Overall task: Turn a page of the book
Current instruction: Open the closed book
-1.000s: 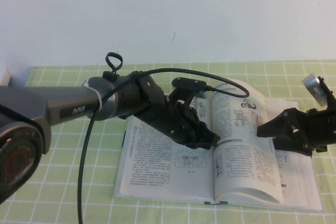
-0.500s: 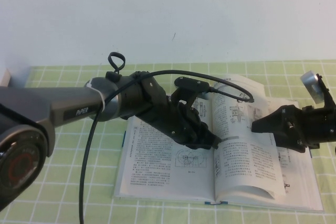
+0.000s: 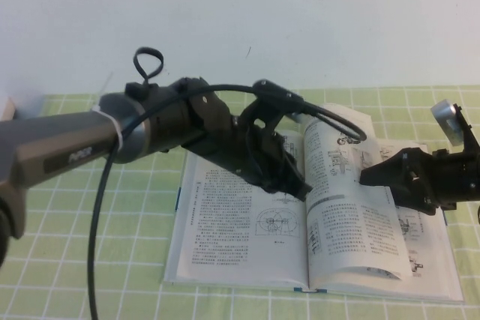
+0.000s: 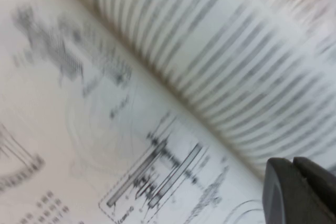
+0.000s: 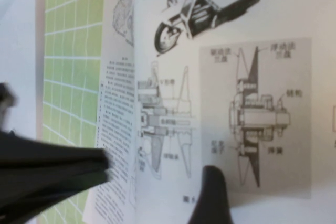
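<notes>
Paper of the page [image 3: 352,207] arched over the open book [image 3: 240,222] on the counter [image 3: 90,260]. Right claw [image 3: 369,176], spread wide at its edge, might crease it; left claw [image 3: 304,191], near the spine, clenched.

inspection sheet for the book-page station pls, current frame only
Surface: green checked tablecloth.
Job's things: book lies open; one page on its right half arches up.
Clutter: nothing seen.
Grippers: left gripper low over the book's centre fold, closed; right gripper open at the raised page, holding nothing.
Cables: black cable along the left arm, looping to its wrist.
Surroundings: white wall behind.
</notes>
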Controlling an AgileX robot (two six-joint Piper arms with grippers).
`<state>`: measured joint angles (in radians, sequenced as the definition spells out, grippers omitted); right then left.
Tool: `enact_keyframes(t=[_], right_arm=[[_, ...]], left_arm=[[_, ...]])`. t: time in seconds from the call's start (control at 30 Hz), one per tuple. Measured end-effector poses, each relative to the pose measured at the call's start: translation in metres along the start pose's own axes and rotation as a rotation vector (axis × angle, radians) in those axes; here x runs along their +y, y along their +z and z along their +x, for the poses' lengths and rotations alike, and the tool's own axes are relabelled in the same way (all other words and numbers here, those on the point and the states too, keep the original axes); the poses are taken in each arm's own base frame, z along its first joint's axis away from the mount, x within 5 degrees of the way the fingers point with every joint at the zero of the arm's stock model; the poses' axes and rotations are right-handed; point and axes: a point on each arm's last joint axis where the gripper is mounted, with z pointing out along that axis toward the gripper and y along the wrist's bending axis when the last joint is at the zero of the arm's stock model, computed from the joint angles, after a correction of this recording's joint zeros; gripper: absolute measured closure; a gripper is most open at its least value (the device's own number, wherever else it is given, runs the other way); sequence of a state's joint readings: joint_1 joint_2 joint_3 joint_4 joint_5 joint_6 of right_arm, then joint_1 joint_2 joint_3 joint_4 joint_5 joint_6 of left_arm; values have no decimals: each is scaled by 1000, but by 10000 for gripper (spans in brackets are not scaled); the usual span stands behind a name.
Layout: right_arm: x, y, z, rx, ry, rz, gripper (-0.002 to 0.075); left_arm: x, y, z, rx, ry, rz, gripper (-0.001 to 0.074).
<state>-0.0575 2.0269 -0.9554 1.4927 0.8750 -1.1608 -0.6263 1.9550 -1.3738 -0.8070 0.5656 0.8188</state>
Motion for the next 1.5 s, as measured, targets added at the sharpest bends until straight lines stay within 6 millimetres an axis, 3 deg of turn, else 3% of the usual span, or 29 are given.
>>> enact_keyframes(t=[0.13,0.27,0.5,0.63,1.03,1.5], right_arm=[[-1,0,0,-3,4,0,213],[0,0,-1,-8,8,-2,213],[-1,1,-1,-8,9,-2,213],[-1,1,0,-7,10,-2,213],[-1,1,0,-7,-40,-2,213],[-2,1,1,5,-65,3,213]], left_arm=[[-16,-22,-13,-57,74,3,738],[-47,-31,-22,-101,191,14,738],[-122,-25,-35,-111,505,49,738],[-148,-16,-33,-103,671,20,738],[-178,40,-1,20,878,26,738],[-168,82,18,82,962,1,738]])
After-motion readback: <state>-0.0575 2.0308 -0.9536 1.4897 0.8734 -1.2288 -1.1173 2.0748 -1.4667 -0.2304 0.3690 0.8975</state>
